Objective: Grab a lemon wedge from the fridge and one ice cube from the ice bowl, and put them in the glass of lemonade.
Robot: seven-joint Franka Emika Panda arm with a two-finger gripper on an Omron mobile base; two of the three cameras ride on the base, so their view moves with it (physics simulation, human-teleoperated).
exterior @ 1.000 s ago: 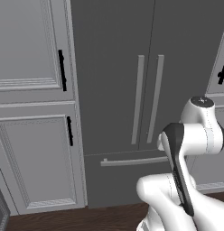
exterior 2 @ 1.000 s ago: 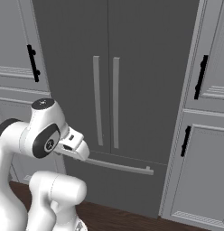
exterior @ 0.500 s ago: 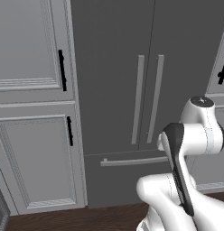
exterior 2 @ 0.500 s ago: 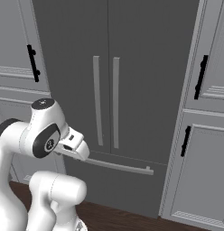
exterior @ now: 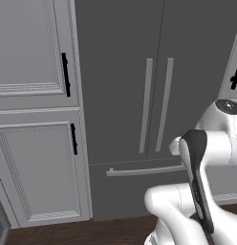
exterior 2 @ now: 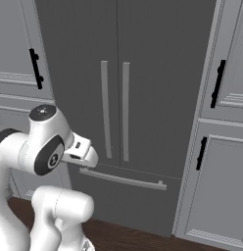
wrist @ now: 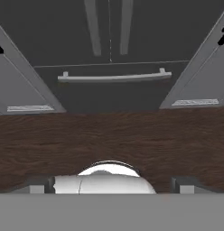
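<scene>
Arm (exterior 2: pixel 42 147) folded up tight, hand pointing down at floor (wrist: pixel 109 135). Jaws wide, holding nothing. One shut fridge (exterior: pixel 139 72), two upright handles, one drawer bar.

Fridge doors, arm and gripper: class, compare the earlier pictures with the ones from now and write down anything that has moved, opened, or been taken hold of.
Only the arm has visibly moved. The fridge has both doors and its bottom drawer shut as before, the arm is still folded in front of it but has shifted back a little, and the gripper is open and empty.
</scene>
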